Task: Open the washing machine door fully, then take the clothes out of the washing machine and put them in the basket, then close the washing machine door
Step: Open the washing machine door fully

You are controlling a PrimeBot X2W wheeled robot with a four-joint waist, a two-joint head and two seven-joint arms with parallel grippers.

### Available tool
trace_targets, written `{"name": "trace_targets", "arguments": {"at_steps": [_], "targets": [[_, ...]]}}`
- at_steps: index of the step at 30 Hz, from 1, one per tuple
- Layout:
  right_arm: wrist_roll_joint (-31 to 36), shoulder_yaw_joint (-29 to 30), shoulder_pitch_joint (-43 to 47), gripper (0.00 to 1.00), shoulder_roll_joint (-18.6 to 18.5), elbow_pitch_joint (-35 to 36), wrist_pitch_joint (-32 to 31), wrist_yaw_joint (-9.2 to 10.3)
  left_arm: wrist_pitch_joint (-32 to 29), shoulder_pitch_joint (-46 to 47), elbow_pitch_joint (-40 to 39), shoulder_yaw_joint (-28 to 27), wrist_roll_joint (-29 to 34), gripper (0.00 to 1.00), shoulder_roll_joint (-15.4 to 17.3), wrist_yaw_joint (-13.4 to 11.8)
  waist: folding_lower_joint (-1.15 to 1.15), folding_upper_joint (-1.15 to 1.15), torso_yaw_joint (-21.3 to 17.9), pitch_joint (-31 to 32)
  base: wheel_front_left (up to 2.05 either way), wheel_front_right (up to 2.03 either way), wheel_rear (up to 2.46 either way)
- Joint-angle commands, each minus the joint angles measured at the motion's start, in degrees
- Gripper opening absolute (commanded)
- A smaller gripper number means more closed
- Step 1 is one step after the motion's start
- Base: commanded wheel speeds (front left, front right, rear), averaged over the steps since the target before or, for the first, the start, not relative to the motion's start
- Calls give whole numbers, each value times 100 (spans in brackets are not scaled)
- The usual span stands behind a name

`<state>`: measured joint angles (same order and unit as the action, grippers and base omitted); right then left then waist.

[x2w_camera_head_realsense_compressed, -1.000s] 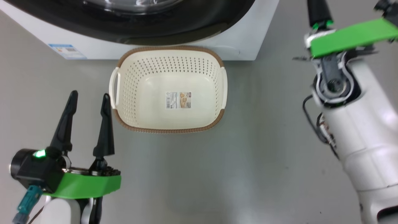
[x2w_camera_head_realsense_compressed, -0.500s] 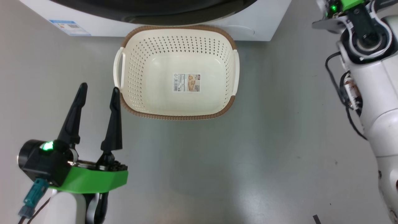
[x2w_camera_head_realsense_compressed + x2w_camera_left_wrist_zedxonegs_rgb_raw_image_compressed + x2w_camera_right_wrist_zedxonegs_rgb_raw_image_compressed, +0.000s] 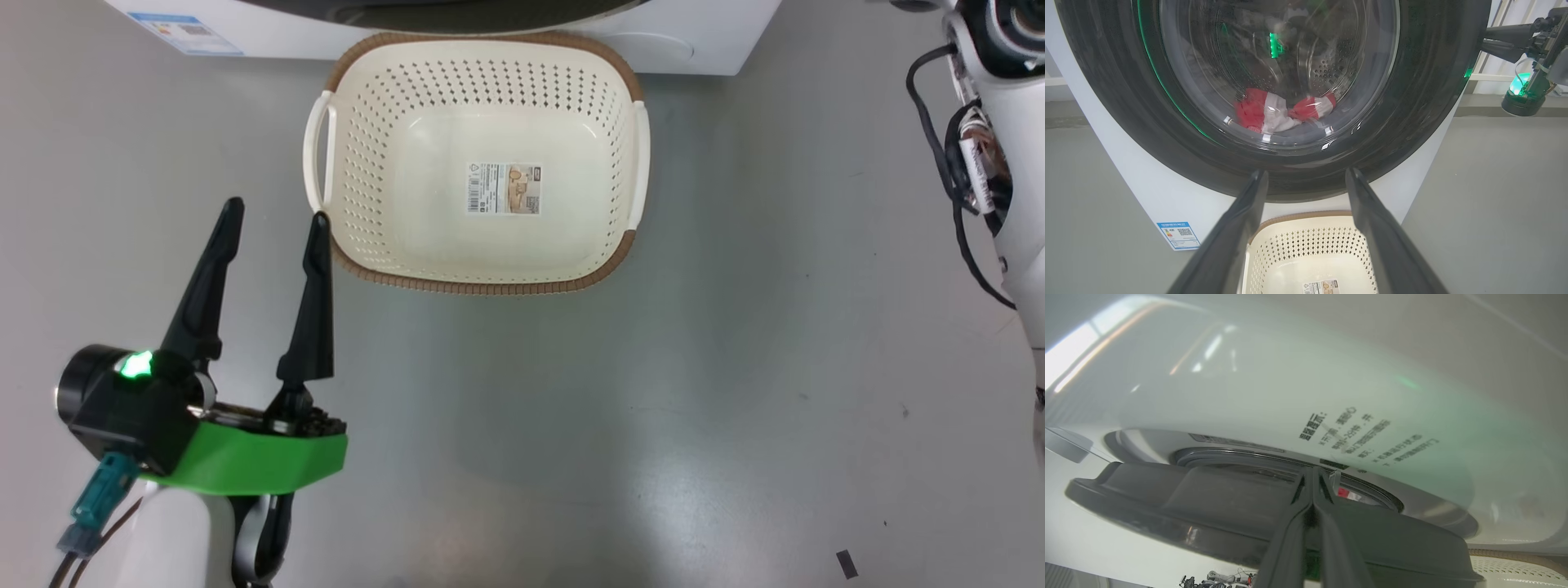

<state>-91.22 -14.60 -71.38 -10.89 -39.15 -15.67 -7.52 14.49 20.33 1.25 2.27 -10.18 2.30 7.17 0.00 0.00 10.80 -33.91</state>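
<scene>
- Washing machine (image 3: 1147, 196): white front-loader on the floor.
- Washing machine door (image 3: 1433, 102): not yet swung wide. Its glossy rim may let the fingers slip, leaving it half open.
- Basket (image 3: 482, 287): empty, on the floor just before the machine, where a low arm could nudge it.
- Clothes (image 3: 1274, 112): red and white, in the drum behind the glass.
- Right hand (image 3: 1312, 473): closed tight, holding nothing, tips at the door's edge.
- Left hand (image 3: 277, 210): wide open, empty, beside the basket.

washing machine (image 3: 702, 37) cut off at top, sticker (image 3: 504, 189) txt too small, clothes (image 3: 1265, 113) hazy w/ glare
</scene>
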Motion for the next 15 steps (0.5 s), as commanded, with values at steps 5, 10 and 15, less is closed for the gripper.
{"name": "trace_targets", "arguments": {"at_steps": [5, 10, 15], "targets": [[-6, -148, -247, 0, 89, 66, -370, 3, 51, 104, -99, -119, -46, 100, 145, 32, 0, 0, 76, -106, 0, 0, 0], [-81, -224, -307, 0, 77, 148, -762, 3, 51, 137, -85, -127, -58, 100, 141, 32, 0, 0, 91, -140, 0, 0, 0], [-118, -318, -193, 0, 83, 406, -1073, 3, 51, 135, -86, -191, -59, 100, 143, 32, 0, 0, 37, -100, 0, 0, 0]]}}
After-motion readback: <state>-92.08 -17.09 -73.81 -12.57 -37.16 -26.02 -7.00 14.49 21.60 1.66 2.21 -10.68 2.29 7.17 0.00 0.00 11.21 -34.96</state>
